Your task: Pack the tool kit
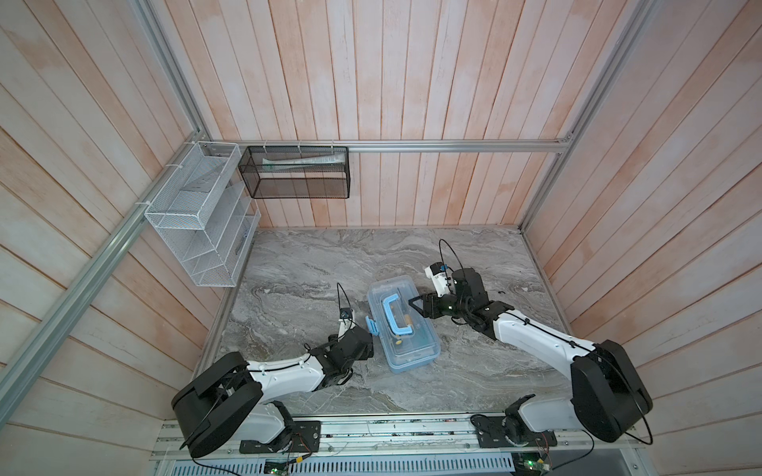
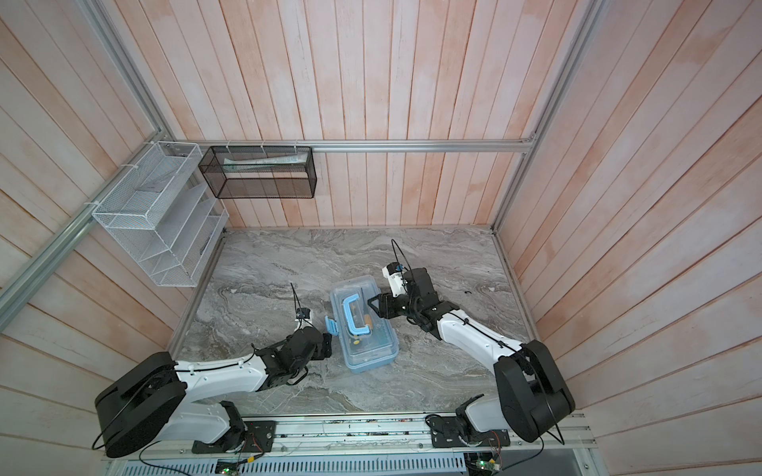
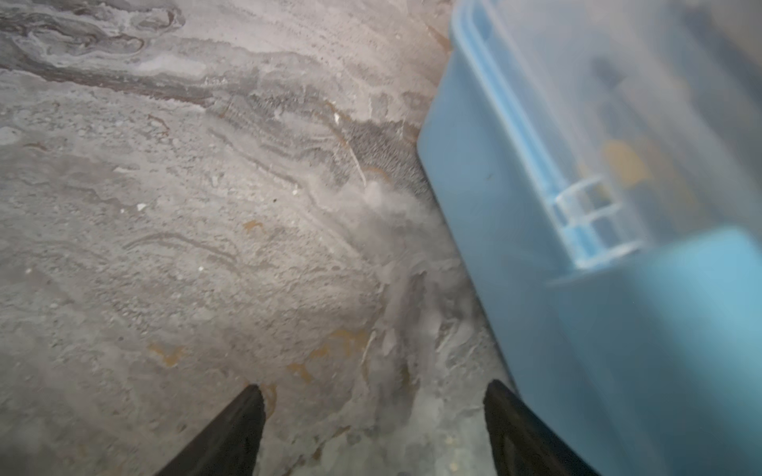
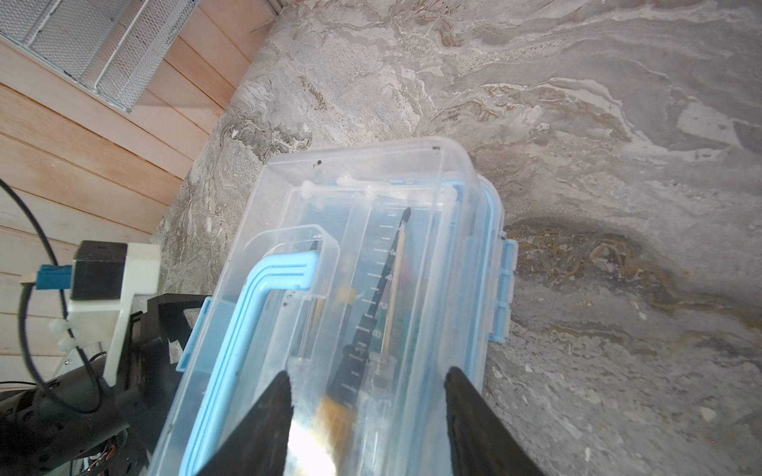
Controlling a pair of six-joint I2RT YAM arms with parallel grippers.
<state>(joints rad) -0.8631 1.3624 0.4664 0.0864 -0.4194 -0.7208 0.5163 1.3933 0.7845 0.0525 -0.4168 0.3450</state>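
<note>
On the marbled worktop (image 1: 313,268), near its middle, the tool kit (image 1: 412,350) is lying with its see-through lid (image 4: 371,173) down over the tools and its long axis running from the robot toward the back wall, slightly skewed. Left pincer (image 3: 375,412) is hovering low at the case's left long wall, fingers spread and holding nothing, one fingertip just beside the blue base; right pincer (image 4: 367,395) is reaching over the lid's far right part, beside the handle (image 1: 393,315), jaws likewise spread across the clear plastic without pinching it, contact unclear. A blue latch (image 1: 372,325) is sticking outward on the left side, so the left arm, being nearer, is probably the one to press it shut
</note>
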